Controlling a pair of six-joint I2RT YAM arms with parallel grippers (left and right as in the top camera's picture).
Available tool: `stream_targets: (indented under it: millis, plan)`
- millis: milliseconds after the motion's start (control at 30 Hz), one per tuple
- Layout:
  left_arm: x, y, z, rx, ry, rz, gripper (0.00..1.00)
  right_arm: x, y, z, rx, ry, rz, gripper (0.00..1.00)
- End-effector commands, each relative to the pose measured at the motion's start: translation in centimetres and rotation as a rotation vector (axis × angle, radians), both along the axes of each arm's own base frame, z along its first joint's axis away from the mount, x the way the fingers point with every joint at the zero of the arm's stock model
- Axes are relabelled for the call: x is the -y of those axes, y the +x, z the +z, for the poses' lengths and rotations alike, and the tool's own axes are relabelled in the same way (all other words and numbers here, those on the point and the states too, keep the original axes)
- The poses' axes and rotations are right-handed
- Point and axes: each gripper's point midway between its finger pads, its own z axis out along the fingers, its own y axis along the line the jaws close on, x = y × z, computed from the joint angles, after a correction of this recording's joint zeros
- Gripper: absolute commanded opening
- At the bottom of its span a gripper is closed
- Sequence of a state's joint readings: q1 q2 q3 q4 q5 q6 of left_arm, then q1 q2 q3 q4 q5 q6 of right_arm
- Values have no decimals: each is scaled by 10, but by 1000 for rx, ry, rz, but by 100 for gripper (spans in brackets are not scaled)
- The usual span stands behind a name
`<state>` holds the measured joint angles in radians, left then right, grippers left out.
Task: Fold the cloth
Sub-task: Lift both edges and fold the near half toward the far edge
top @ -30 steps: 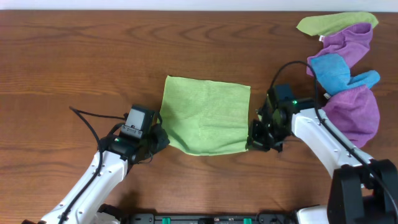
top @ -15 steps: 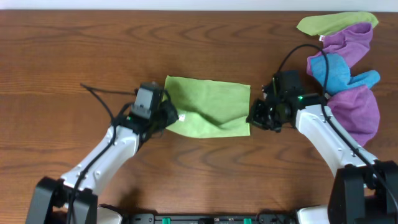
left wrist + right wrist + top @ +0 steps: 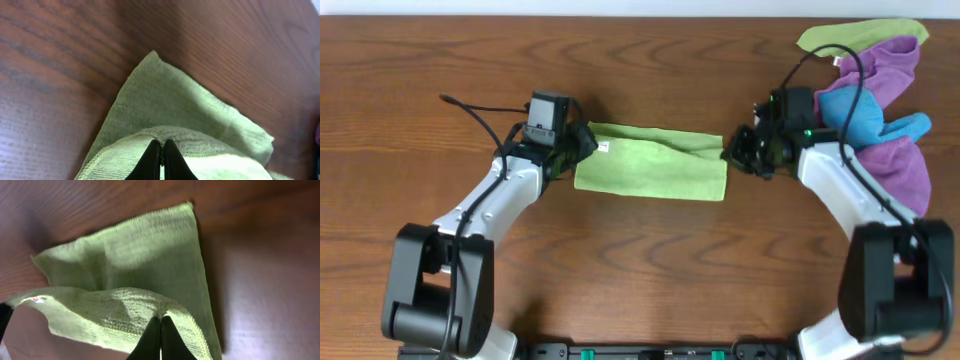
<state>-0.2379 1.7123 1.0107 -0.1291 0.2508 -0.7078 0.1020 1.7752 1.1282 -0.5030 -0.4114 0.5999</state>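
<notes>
The lime-green cloth (image 3: 650,168) lies mid-table as a wide strip, its near half being brought over its far half. My left gripper (image 3: 586,143) is shut on the cloth's upper-layer corner at the strip's far left. My right gripper (image 3: 728,150) is shut on the matching corner at the far right. A small white tag (image 3: 604,148) shows near the left corner. In the left wrist view the black fingertips (image 3: 162,146) pinch a raised edge of the cloth (image 3: 150,100). The right wrist view shows the same pinch (image 3: 161,321) on the top layer of the cloth (image 3: 135,255), with the tag (image 3: 36,299) at the far end.
A heap of other cloths sits at the back right: a yellower green cloth (image 3: 850,37), a purple cloth (image 3: 882,62), a blue cloth (image 3: 860,115) and another purple cloth (image 3: 898,175), close behind my right arm. Bare wooden table (image 3: 650,270) lies in front of the strip.
Both grippers have carried the cloth's near edge away from the front toward its far edge. The flat square is becoming a strip folded in half.
</notes>
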Motion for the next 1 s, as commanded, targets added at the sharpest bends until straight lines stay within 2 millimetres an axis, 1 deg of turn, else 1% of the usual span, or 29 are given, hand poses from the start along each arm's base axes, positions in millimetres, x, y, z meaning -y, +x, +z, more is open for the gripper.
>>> stream_targets:
  millis: [0, 133, 267, 333, 500, 600, 733, 800, 967]
  plan:
    - [4, 15, 12, 39, -14, -11, 6, -1, 17, 3, 5, 16, -16, 2]
    - [7, 29, 13, 55, -3, -29, 6, -2, 29, 3, 16, 18, -16, 2]
    - [10, 43, 12, 58, -2, -29, 6, -2, 44, 12, 74, 25, -34, 2]
    - [9, 50, 13, 63, -1, -23, 6, -3, 51, 15, 106, 29, -34, 2]
    - [3, 62, 18, 74, -5, -6, 6, -1, 61, 18, 145, 33, -46, 2]
    - [0, 59, 16, 56, 9, -14, 6, -4, 60, 19, 143, 47, -38, 2]
    - [2, 42, 5, -17, 17, -56, 6, -11, 41, 13, 58, 85, -13, 2]
    - [3, 33, 1, -56, 14, -72, 6, -10, 32, 8, 16, 83, -14, 2]
    - [-1, 15, 0, -108, 45, -113, 6, -8, 17, 1, -46, 67, 7, 2]
